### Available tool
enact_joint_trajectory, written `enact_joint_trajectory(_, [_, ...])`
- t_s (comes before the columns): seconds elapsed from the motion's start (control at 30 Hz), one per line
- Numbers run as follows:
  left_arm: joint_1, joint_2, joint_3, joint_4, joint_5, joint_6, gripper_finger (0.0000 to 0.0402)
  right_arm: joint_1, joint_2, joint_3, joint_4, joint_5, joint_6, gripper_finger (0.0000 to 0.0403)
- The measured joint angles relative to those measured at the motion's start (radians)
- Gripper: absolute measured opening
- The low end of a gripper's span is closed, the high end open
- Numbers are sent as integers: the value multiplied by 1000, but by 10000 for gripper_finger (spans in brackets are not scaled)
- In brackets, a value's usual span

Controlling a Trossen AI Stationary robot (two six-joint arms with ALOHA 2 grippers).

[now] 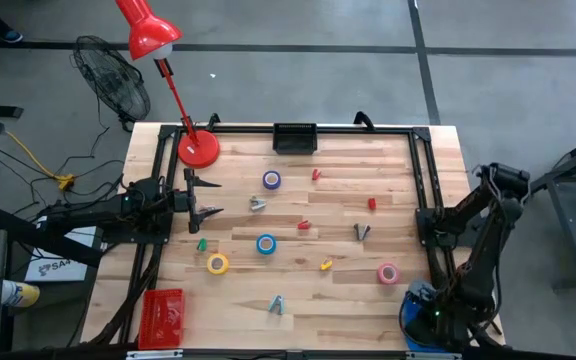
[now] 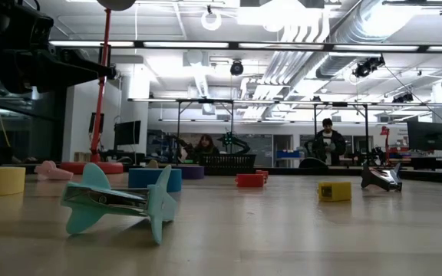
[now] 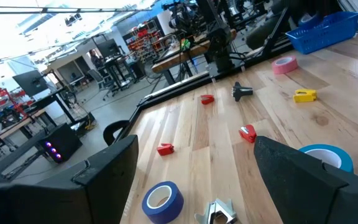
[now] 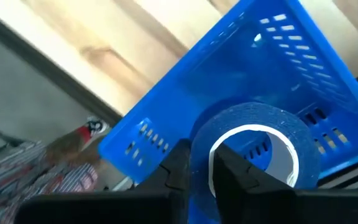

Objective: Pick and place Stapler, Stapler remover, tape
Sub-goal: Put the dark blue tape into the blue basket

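Holding blue tape (image 4: 253, 155) pinched in right gripper (image 4: 194, 168) above blue basket (image 4: 166, 118); releasing squarely inside, centring first.

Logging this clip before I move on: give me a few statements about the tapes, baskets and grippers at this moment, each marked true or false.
1. The right gripper holds a blue tape over the blue basket. True.
2. The left gripper is shut on the purple tape. False: its fingers are spread and hold nothing; the purple tape lies on the table, apart from it.
3. The pink tape lies inside the red basket. False: it lies on the table near the right arm; the red basket sits at the left front corner.
4. A yellow tape lies on the table. True.
5. A red lamp stands at the table's far left corner. True.
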Motion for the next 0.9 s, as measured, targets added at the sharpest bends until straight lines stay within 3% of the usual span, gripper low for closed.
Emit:
enact_joint_trajectory(0.37, [0, 0, 0, 0, 0, 0, 316, -25, 12, -111, 52, 7, -15, 36])
enact_joint_trajectory(0.9, [0, 0, 0, 0, 0, 0, 316, -34, 7, -132, 73, -8, -68, 129])
